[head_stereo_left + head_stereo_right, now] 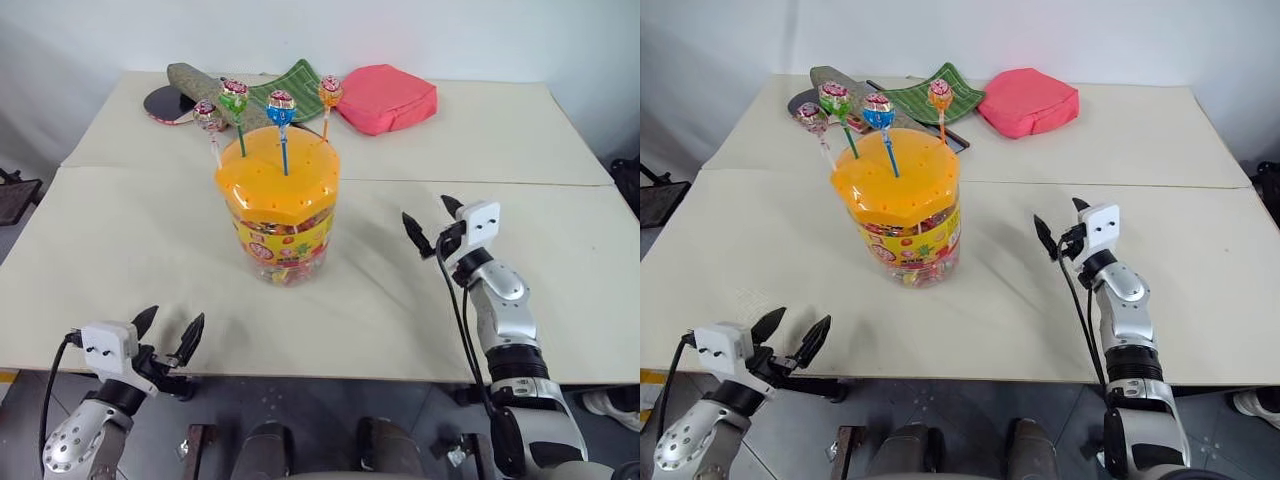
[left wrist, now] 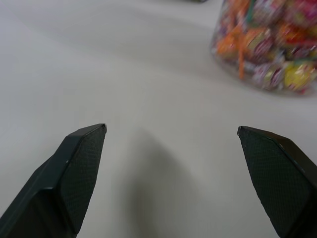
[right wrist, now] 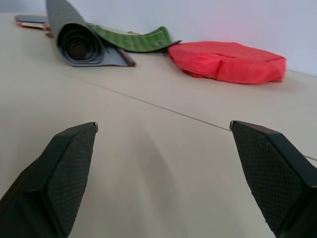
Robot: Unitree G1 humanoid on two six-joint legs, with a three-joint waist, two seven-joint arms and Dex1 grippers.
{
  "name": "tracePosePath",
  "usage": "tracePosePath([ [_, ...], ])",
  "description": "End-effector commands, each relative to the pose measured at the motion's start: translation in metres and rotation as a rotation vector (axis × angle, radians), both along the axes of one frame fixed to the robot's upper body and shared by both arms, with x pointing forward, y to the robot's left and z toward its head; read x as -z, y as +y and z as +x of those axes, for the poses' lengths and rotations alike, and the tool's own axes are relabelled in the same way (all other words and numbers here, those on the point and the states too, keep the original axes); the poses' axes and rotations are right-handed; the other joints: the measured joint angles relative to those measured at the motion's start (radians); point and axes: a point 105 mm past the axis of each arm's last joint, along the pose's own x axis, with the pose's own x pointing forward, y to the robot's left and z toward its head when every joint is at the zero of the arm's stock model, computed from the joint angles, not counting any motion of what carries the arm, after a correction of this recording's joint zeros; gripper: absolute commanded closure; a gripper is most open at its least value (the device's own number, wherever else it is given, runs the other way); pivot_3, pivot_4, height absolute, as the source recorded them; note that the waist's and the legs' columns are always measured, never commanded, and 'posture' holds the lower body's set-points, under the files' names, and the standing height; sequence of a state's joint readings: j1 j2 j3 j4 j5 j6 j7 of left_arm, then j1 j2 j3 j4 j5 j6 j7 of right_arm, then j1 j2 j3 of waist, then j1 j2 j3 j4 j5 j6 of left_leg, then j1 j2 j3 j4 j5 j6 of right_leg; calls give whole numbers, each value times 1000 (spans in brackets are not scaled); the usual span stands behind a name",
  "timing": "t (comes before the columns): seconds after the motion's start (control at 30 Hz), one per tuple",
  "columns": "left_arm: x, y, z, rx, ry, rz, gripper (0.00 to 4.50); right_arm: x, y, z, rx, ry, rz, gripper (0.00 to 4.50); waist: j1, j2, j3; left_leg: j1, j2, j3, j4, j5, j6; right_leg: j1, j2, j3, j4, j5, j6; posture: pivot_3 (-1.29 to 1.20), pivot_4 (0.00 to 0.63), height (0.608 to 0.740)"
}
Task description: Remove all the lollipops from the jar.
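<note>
Left eye view: jar [image 1: 278, 213] upright on the desk [image 1: 120, 250], about midway between near and far edges, a little toward the left side. Orange lid [image 1: 277, 175] on, with four lollipops [image 1: 281, 104] stuck upright in its holes: pinkish one [image 1: 208, 116] at the left, then green [image 1: 233, 97], blue, and orange [image 1: 330, 91] at the right. More wrapped sweets inside the clear wall. Left gripper [image 1: 166, 331] at the near edge, toward the left corner, fingers spread wide, holding nothing, well apart from the jar. Right gripper [image 1: 433, 220] over the desk to the right of the jar, fingers also spread wide and empty, not touching the jar. Near the far edge: red pouch [image 1: 388, 97], green cloth [image 1: 292, 87], rolled grey mat [image 1: 196, 80], dark round paddle [image 1: 168, 102] beside the mat.
</note>
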State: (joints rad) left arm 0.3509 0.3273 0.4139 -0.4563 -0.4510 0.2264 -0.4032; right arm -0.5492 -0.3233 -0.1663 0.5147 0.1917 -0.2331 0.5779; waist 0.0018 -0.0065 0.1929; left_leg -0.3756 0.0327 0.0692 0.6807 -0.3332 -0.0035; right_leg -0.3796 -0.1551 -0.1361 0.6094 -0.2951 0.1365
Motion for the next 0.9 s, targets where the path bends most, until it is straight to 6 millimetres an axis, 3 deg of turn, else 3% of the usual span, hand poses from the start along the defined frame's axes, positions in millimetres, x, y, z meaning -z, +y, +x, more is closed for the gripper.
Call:
tracePosePath([
  [0.03, -19, 5, 4, 47, -57, 49, 0, -20, -7, -9, -49, -75, -29, 18, -3, 0, 0, 0, 0, 0, 0, 0, 0, 0, 0, 0, 0, 0, 0, 0, 150, 740],
  [0.1, -26, 3, 5, 116, -77, 46, 0, -24, 1, -20, -163, -86, -27, 18, -6, 0, 0, 0, 1, 0, 0, -1, -1, -2, 1, 2, 1, 0, 0, 0, 150, 740],
  [0.2, -56, 1, 0, 391, -110, -48, 0, -56, 19, -78, -531, -196, -32, 18, 1, 2, 1, -2, 3, 1, -2, -1, -1, -6, 4, 3, 2, 0, 0, 0, 150, 740],
  [0.27, -82, 13, 4, 488, -129, -116, 0, -82, 21, -105, -620, -290, -24, 18, 0, 3, 1, -5, 6, 1, 0, -2, -3, -11, 5, 3, 5, -1, -1, 0, 150, 740],
  [0.37, -114, 19, 10, 601, -146, -165, 0, -109, 23, -127, -656, -345, 44, 18, -4, 2, 1, -7, 6, 1, 3, -1, -3, -12, 5, 4, 7, -1, -2, 0, 150, 740],
  [0.5, -151, -5, 35, 793, -178, -159, 0, -127, 52, -151, -770, -376, 54, 18, 3, 2, 1, -3, 5, 1, 1, -2, -3, -13, 6, 8, 9, -1, -2, 0, 150, 740],
  [0.63, -167, -17, 61, 827, -232, -147, 0, -135, 63, -149, -757, -426, 134, 18, 3, 2, 1, -3, 4, 10, 1, -1, -4, -14, 6, 9, 11, -1, -2, 0, 150, 740],
  [0.8, -180, -30, 75, 909, -251, -154, 0, -126, 66, -146, -740, -424, 86, 18, -5, 1, 1, -3, 4, 12, -1, -2, -4, -16, 6, 10, 11, -1, -2, 0, 150, 740],
  [0.9, -180, -33, 83, 910, -259, -149, 586, -122, 63, -144, -722, -410, 74, 0, -5, 1, 1, -3, 4, 13, -1, -2, -4, -16, 6, 11, 11, -1, -2, 0, 150, 740],
])
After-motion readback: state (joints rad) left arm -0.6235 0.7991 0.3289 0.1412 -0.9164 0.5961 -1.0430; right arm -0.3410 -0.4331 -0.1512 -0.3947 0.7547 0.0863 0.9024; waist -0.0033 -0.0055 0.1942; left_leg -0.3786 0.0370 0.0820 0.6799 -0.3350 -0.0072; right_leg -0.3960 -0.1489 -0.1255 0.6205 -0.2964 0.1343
